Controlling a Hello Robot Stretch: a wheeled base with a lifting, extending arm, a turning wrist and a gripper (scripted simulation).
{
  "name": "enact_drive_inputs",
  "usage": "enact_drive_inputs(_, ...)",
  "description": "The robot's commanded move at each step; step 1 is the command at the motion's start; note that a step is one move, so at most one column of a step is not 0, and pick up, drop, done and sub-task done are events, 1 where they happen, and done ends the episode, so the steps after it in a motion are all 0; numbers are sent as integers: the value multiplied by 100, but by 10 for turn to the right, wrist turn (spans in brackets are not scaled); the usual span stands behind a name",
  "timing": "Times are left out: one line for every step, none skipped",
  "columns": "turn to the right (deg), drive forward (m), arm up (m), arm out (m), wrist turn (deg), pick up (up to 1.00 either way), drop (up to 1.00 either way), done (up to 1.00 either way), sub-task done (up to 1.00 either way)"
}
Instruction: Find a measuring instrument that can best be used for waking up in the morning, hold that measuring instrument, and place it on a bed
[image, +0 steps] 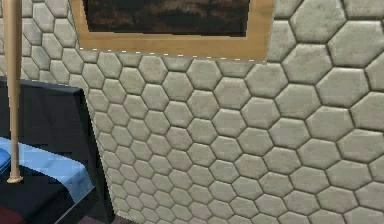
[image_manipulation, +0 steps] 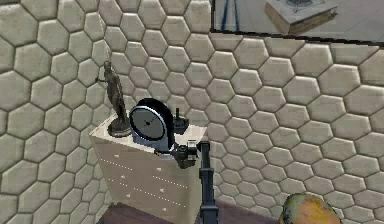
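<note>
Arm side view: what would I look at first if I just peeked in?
The wall of six-sided stones grabs you first, spreading behind everything. Next comes the round black clock by the top of the pale dresser near the arm side view's middle, with a dark statue standing just left of it. In the forward view, a gold-framed picture hangs at the top.

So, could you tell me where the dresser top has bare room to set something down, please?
On the white dresser, a bare strip of top lies at the left corner, before the statue; another lies right of the round dark clock, toward the wall. The middle is crowded: statue, clock and the fingers sit close together.
</note>
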Motion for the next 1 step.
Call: enact_drive_inputs(0, 0, 10, 0, 0, 0, 0, 0, 0)
